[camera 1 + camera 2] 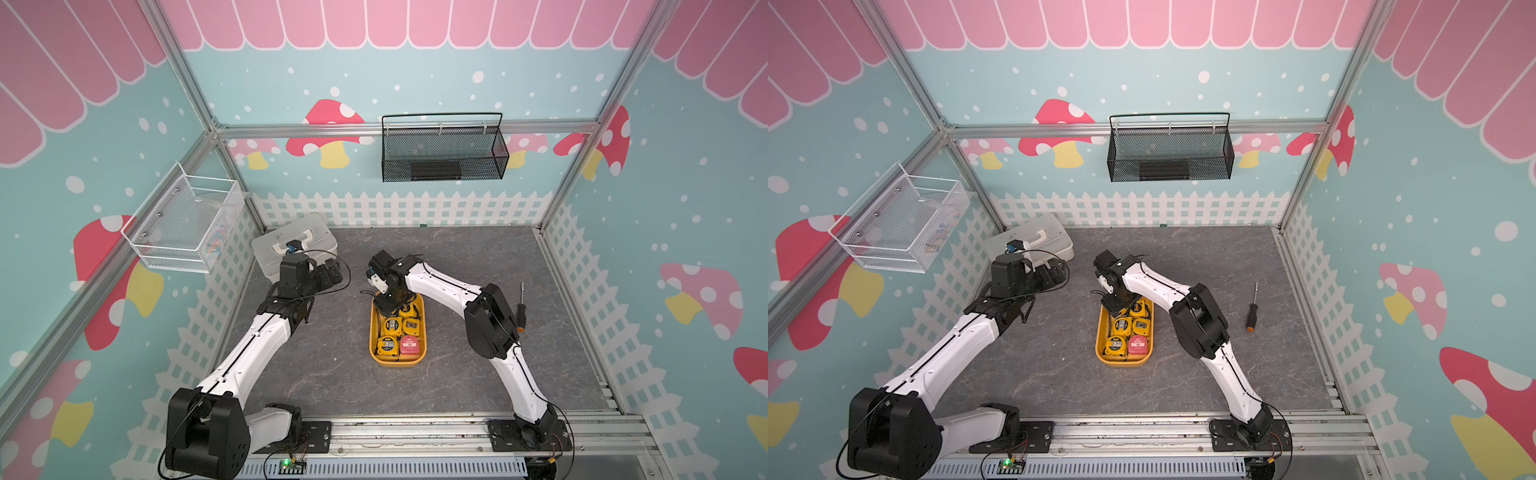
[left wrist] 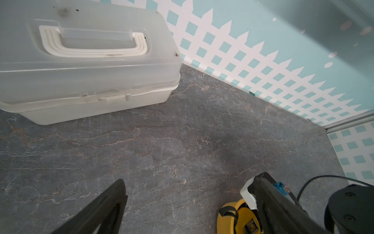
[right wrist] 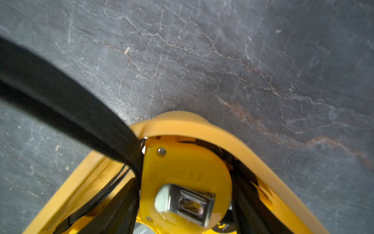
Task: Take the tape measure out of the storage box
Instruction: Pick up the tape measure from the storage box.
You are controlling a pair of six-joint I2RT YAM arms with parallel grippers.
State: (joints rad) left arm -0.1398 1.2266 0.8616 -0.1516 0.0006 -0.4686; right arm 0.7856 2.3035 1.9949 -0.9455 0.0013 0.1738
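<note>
The yellow-orange storage box lies mid-table and holds several tape measures, most yellow and one red. My right gripper reaches down into the box's far end. In the right wrist view its black fingers are closing around a yellow tape measure that shows its metal clip, just inside the curved rim. A black strap crosses that view. My left gripper hangs open over bare table left of the box.
A white-grey lidded case stands at the back left near my left arm. A screwdriver lies right of my right arm. A black mesh basket and a white wire basket hang on the walls.
</note>
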